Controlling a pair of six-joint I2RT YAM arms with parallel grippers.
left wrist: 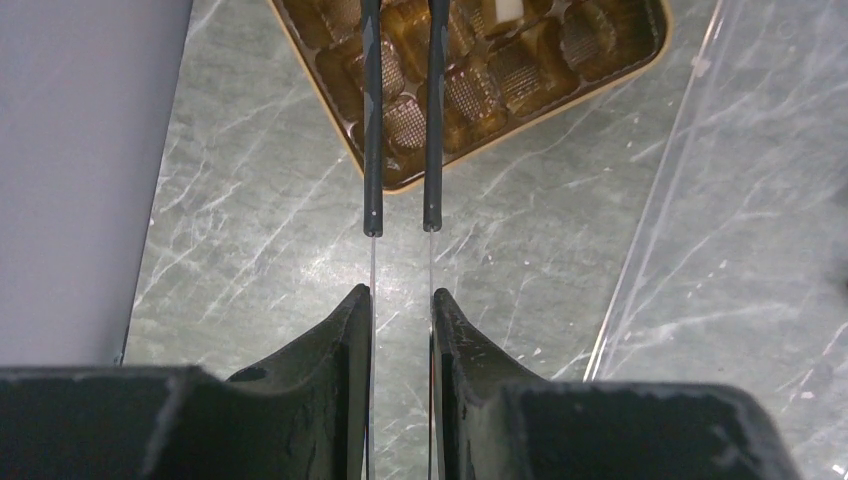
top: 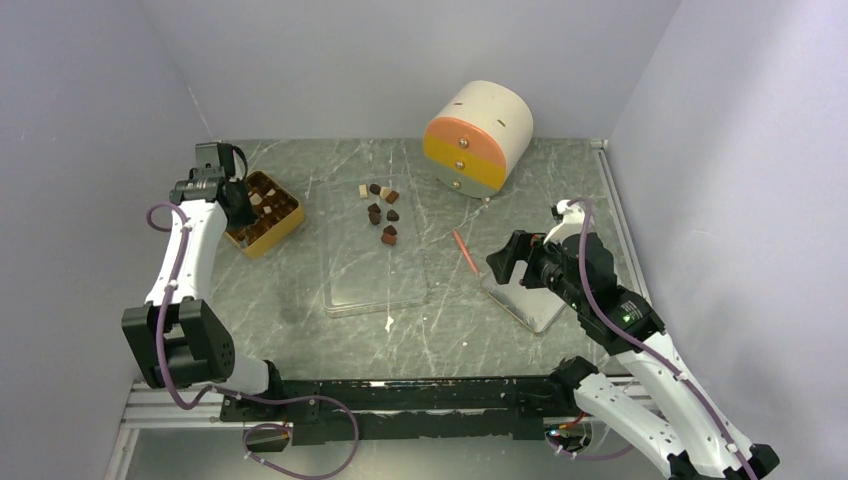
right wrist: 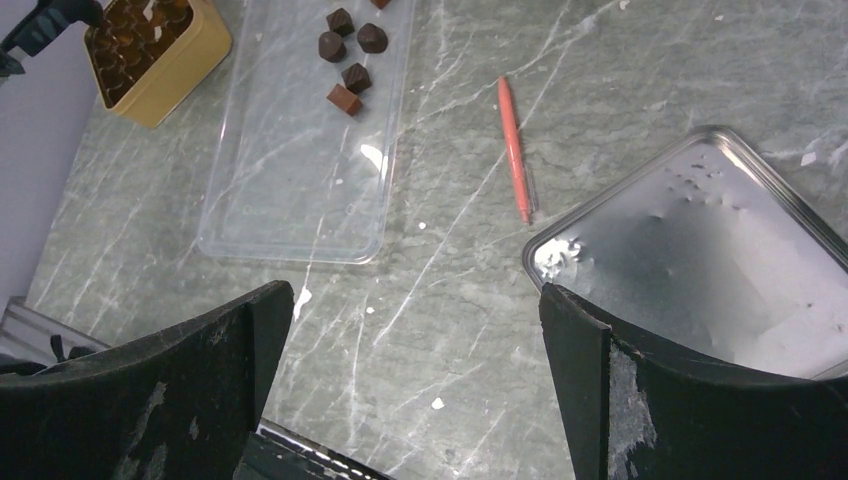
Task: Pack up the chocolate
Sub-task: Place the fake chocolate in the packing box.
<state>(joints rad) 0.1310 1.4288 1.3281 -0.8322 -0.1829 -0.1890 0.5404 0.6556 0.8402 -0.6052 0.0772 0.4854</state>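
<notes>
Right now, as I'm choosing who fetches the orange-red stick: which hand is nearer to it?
Right. The right hand hovers just right of the stick, by the metal lid; the left hand is far off, over the golden tray.

Side wall [left wrist: 80, 150] close beside left hand [left wrist: 400, 225]

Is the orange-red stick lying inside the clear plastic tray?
No, the orange-red stick lies on the bare table, between the clear plastic tray and the silver metal tray.
</notes>
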